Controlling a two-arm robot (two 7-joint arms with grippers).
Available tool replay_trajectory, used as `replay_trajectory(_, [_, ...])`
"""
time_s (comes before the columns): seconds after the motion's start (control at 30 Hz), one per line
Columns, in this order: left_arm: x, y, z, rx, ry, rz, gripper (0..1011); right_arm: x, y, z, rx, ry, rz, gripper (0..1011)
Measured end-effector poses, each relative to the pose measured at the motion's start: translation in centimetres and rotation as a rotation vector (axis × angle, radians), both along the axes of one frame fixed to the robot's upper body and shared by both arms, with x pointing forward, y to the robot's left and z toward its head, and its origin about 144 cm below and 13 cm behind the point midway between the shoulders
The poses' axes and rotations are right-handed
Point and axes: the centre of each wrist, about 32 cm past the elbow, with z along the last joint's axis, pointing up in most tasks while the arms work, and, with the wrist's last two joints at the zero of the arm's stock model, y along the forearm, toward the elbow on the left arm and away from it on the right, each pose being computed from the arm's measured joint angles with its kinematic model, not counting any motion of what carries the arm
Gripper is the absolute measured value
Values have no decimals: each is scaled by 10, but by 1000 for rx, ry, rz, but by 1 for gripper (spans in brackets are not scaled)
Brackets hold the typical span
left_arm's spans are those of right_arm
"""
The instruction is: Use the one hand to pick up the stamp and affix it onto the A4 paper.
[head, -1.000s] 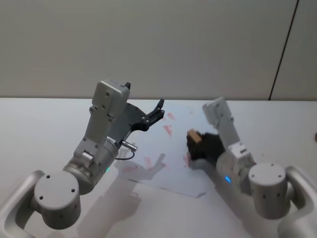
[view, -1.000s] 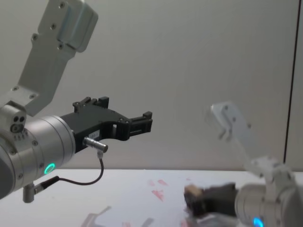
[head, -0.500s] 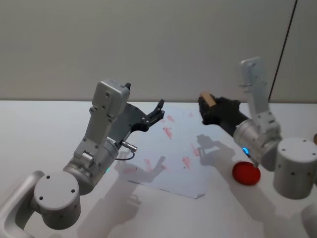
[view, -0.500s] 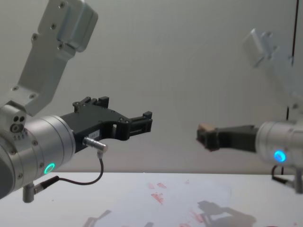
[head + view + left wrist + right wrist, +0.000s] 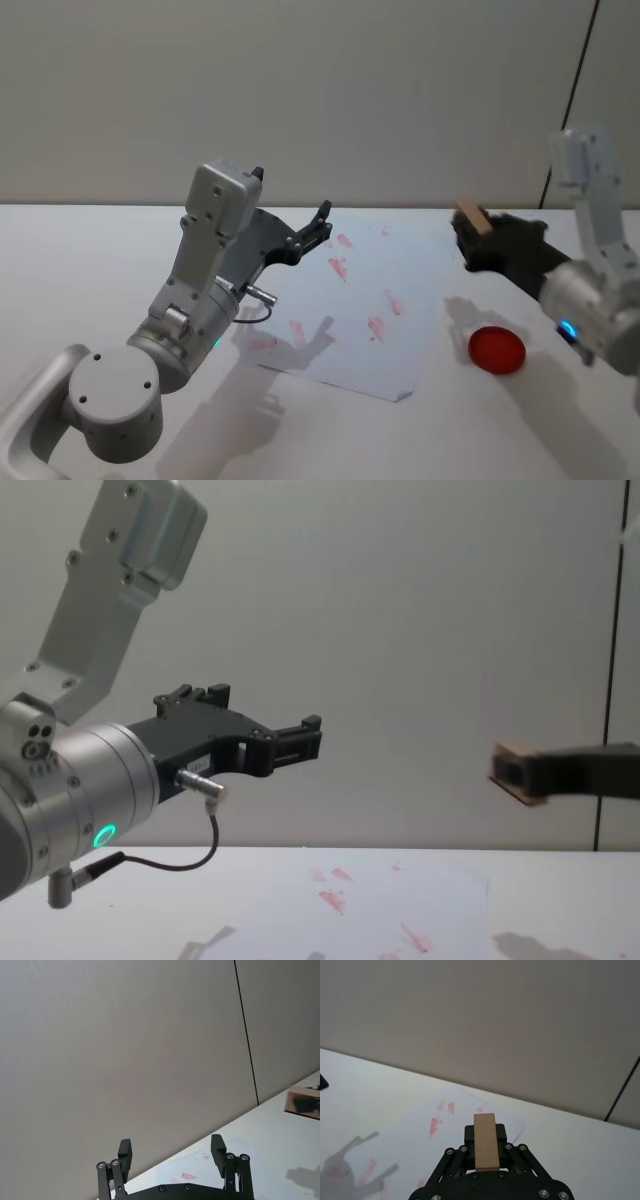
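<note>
Aloft, right gripper (image 5: 472, 233) clamps the stamp (image 5: 470, 215) near a red, perhaps inky disc (image 5: 497, 350); left gripper (image 5: 321, 224) gapes over A4 paper (image 5: 405, 270).

Plain light-brown stamp (image 5: 485, 1147); white A4 paper (image 5: 370, 270) with scattered red smudges; solid red disc (image 5: 497, 349); left gripper (image 5: 171, 1146) and right gripper (image 5: 472, 232) both black; table (image 5: 80, 250) white; wall (image 5: 300, 80) pale grey-beige.

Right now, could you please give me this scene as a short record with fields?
right gripper: shut on the stamp, raised off the table near the right edge of the A4 paper
left gripper: open, raised above the paper's left part
A4 paper: flat on the table, several red smudges
red disc: on the table, right of the paper
</note>
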Motion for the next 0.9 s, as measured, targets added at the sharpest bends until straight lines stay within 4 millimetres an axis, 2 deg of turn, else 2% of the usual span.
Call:
replay_trajectory(0.47, [0,0,0,0,0,0,1003,-40,-34,-14,-66,69,0,221])
replay_trajectory(0.9, [0,0,0,0,0,0,1003,-47,-42,-27,-101,88,-6,221])
